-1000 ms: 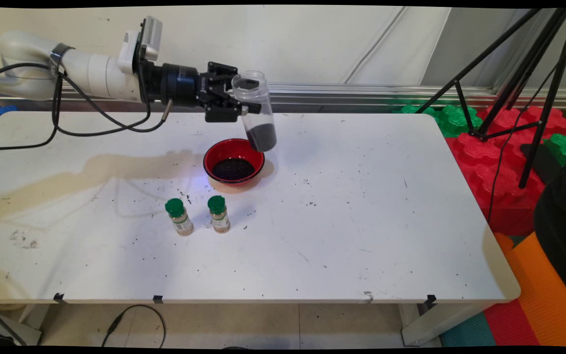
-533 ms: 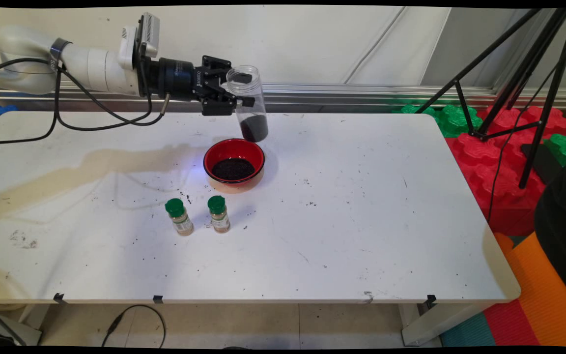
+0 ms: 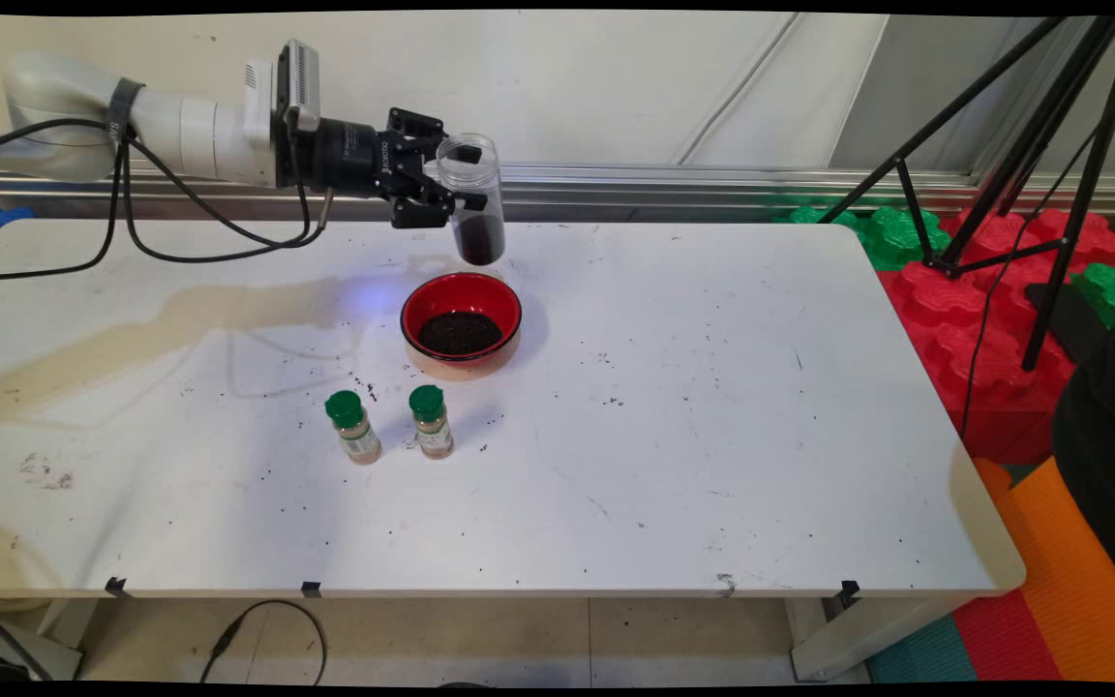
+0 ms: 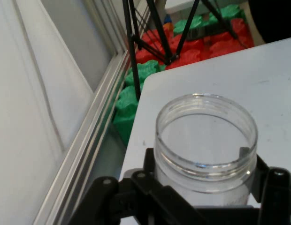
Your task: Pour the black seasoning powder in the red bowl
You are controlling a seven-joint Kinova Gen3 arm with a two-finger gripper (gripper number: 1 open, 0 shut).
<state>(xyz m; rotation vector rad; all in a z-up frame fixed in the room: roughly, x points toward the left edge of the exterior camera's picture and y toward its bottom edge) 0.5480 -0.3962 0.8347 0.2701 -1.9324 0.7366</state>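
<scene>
Above red bowl (image 3: 461, 324): clear, open-topped jar (image 3: 473, 198), dark-filled.

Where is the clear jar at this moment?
In the main view, the clear jar is upright in the gripper, in the air just behind the red bowl, toward the table's far side.

1. A pale wall (image 3: 567, 77) runs behind the white surface (image 3: 712, 436), with a metal rail (image 3: 712, 184) along its base.
2. A black tripod (image 3: 1051, 145) stands at the right.
3. Red and green foam blocks (image 3: 983, 290) sit piled beneath it.
4. An orange mat (image 3: 1080, 581) lies on the floor, lower right.
5. A black cable (image 3: 267, 629) loops on the tiled floor (image 3: 519, 639) under the near edge.
</scene>
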